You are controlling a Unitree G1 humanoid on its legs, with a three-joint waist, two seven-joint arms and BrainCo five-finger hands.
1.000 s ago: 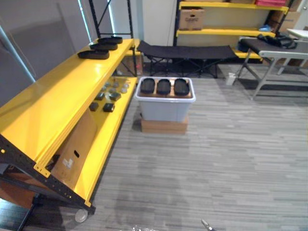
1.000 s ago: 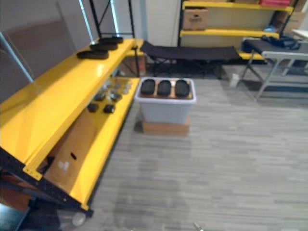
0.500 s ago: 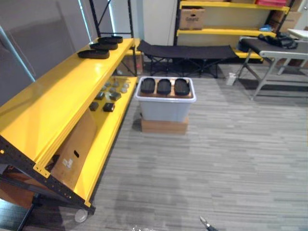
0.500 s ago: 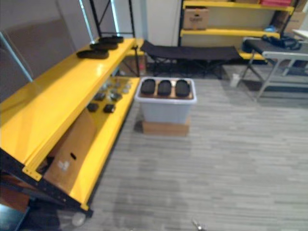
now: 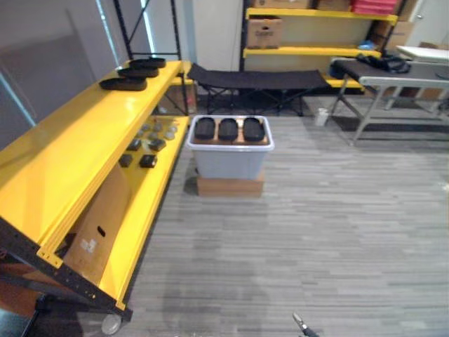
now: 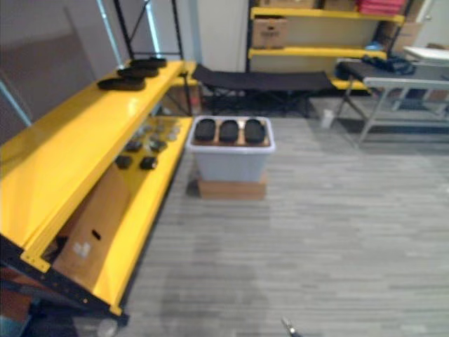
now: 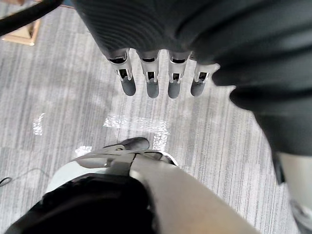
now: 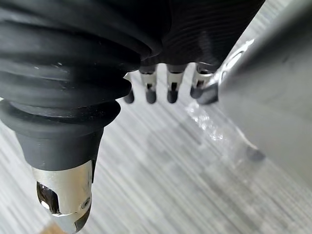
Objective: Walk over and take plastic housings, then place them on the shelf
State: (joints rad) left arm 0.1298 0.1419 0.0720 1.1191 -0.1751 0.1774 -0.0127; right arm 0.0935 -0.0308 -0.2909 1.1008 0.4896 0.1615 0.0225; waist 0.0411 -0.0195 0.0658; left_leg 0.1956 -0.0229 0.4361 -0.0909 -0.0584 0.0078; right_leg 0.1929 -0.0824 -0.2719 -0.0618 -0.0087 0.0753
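Three black plastic housings [image 5: 228, 129] lie side by side in a grey bin [image 5: 230, 160] that stands on a low brown box on the floor ahead. Three more black housings [image 5: 123, 83] rest at the far end of the yellow shelf's top [image 5: 77, 147] on my left. My left hand [image 7: 153, 83] hangs over the grey floor with straight fingers, holding nothing. My right hand [image 8: 158, 85] also hangs with its fingers relaxed and holds nothing. Both hands are well short of the bin.
Small dark parts [image 5: 147, 142] lie on the shelf's lower level, with a cardboard sheet [image 5: 98, 225] leaning beneath. A black cot [image 5: 256, 77] stands behind the bin, a grey table [image 5: 393, 70] at the right, yellow racks with a carton [image 5: 263, 31] at the back.
The whole picture has shifted a little to the left, so the camera has moved. The bin, the housings and the shelf stay where they were.
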